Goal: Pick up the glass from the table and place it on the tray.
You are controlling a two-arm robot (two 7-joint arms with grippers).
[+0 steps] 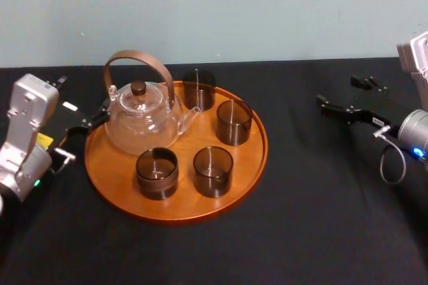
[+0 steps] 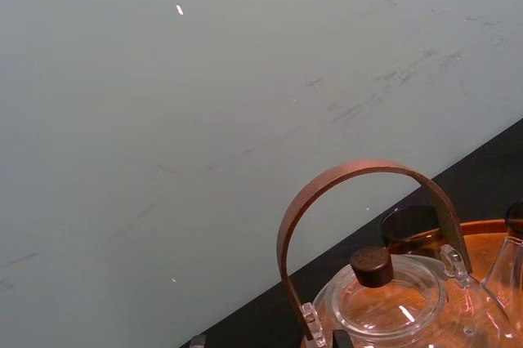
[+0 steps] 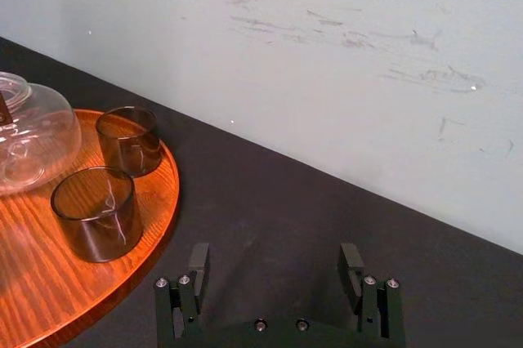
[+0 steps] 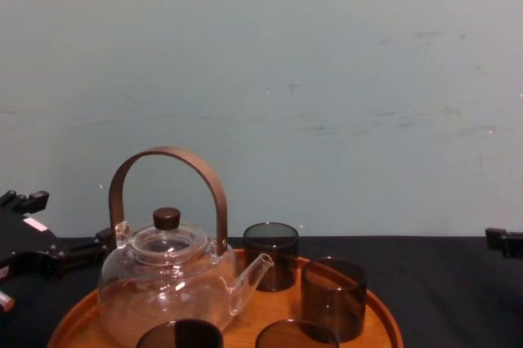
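With every glass (image 1: 212,170) on the tray (image 1: 184,197), my spread right pincer (image 3: 274,256) idled; the left pincer (image 1: 97,116), also open, sat beside the teapot (image 1: 140,121) and could knock it.

Your chest view's bottom edge cuts off the front-left glass (image 4: 179,334) and front-right glass (image 4: 296,333). Your left wrist view crops the teapot (image 2: 392,311).

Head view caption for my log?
Four dark glasses and a glass teapot sit on the wooden tray; left hand by its rim, right hand farther right.
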